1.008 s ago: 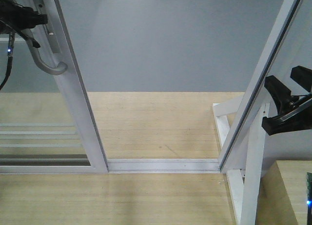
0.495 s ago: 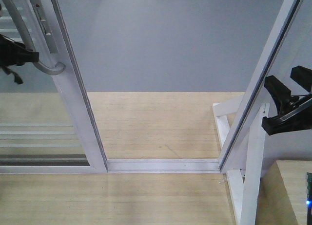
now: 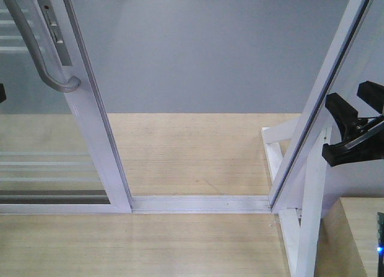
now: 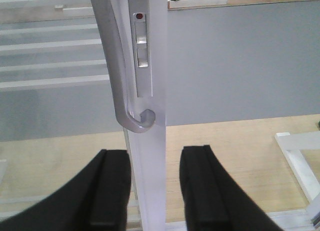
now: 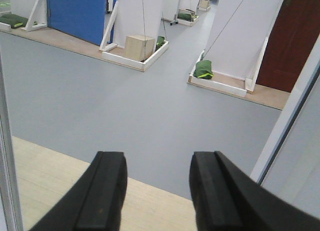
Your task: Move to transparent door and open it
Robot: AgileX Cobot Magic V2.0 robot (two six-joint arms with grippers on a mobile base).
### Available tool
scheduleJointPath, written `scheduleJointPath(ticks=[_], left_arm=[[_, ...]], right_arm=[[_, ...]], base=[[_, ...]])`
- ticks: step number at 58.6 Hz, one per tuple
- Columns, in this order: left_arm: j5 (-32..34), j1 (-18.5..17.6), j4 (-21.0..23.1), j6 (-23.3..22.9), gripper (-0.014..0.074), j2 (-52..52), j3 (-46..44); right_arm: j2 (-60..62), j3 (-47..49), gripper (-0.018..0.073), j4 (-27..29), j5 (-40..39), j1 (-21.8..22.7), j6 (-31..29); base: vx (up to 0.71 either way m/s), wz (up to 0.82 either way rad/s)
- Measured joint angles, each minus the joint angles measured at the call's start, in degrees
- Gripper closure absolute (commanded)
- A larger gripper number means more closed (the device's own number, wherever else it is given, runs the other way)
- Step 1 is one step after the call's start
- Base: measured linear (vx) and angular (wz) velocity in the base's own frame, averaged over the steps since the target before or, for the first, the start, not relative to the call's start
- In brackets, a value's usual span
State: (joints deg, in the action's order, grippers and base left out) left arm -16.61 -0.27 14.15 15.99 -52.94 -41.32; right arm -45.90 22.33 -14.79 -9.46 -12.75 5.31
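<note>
Transparent door (image 3: 78, 133) stands slid left, doorway clear. Left pincer (image 4: 155, 191) spread, drawn back clear of the stile and grey handle (image 4: 122, 86), gripping nothing. Right pincer (image 5: 157, 191) spread, idle. Judgement: opening looks done; keep the left arm back, clear of the handle hook.

Bright, even indoor light, soft shadows, slightly soft focus throughout.

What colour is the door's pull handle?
Grey handle, clearest in the left wrist view.
</note>
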Motion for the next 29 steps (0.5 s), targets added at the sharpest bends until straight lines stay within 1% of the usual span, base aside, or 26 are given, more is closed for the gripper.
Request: scheduleJointPath(ticks=[6, 19, 23, 29], left_arm=[[-1.07, 0.00, 0.24, 0.00, 0.0260, 1.65, 0.00], [-1.21, -0.05, 0.30, 0.00, 0.0267, 2.09, 0.24], [-1.07, -0.05, 0.30, 0.00, 0.0295, 3.12, 1.38], [0.46, -0.05, 0.25, 0.00, 0.0395, 8.23, 5.57]], right_arm=[[0.00, 0.00, 0.0186, 0.00, 0.00, 0.00, 0.00], [0.00, 0.00, 0.0186, 0.00, 0.00, 0.00, 0.00], [0.00, 0.00, 0.0186, 0.00, 0.00, 0.00, 0.00], [0.00, 0.00, 0.0186, 0.00, 0.00, 0.00, 0.00]], base=[[0.00, 0.00], [0.00, 0.00], [0.00, 0.00], [0.00, 0.00]])
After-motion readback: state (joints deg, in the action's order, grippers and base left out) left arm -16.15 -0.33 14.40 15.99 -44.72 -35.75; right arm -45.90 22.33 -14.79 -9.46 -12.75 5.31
